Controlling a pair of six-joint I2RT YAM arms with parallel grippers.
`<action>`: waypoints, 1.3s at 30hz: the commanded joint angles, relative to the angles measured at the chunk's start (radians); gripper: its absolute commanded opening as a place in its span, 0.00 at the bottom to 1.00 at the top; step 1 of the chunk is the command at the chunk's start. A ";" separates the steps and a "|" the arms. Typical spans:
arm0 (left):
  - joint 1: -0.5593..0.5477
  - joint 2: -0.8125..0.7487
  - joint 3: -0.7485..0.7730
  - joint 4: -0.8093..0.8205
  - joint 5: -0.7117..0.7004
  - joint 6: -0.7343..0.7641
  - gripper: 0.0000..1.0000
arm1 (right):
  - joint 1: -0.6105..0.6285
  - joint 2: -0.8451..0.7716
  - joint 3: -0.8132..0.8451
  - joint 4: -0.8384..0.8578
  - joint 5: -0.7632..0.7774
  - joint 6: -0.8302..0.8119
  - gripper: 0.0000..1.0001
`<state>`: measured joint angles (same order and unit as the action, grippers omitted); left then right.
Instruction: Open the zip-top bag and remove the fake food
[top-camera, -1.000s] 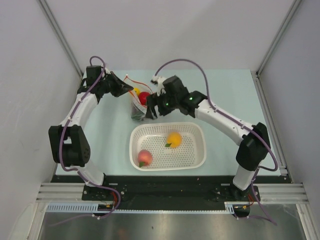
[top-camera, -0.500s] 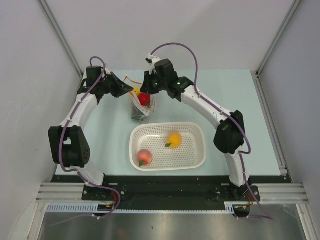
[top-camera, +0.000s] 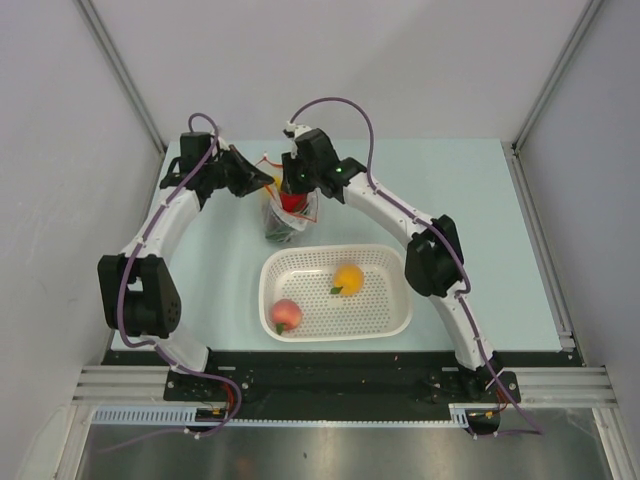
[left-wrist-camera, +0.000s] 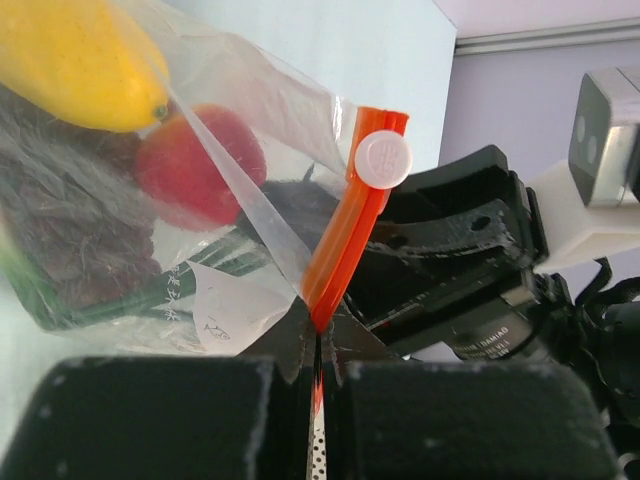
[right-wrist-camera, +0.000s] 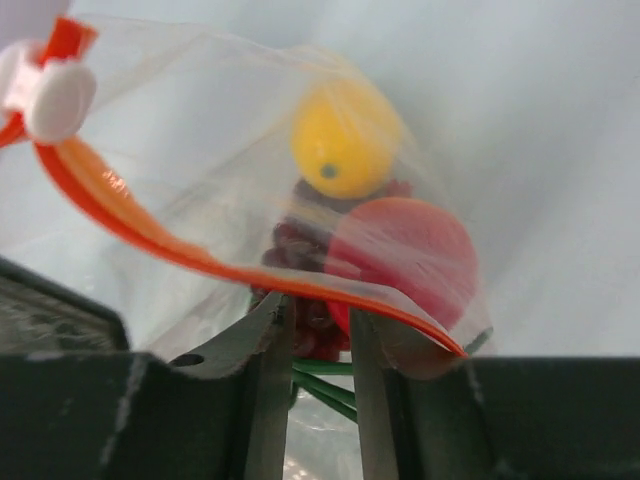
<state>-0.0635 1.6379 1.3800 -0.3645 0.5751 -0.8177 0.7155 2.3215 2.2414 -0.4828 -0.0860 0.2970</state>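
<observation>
Nothing here reads clearly. The white lettering on the black housing behind the orange zip strip is too small to make out. The white slider carries an embossed mark and the bag a faint printed stamp, both illegible.

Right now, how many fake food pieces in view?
6. Two in the white basket: orange fruit, pink peach. Four inside the zip-top bag: yellow piece, red fruit, purple grapes, green onion stalks. More may be hidden there.

Clear zip-top bag, orange zip strip, white perforated basket.
</observation>
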 joint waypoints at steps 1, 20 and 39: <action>-0.009 -0.044 0.033 -0.020 -0.009 0.034 0.00 | 0.001 0.018 0.047 -0.030 0.129 -0.102 0.38; -0.041 0.022 0.113 -0.077 -0.015 0.038 0.00 | 0.001 0.159 0.092 0.032 0.212 -0.185 0.82; -0.038 0.011 0.090 -0.080 -0.060 0.068 0.00 | 0.001 0.041 0.113 0.010 0.114 -0.098 0.19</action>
<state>-0.1024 1.6722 1.4551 -0.4587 0.5411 -0.7837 0.7231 2.4825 2.3184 -0.4614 0.0612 0.1696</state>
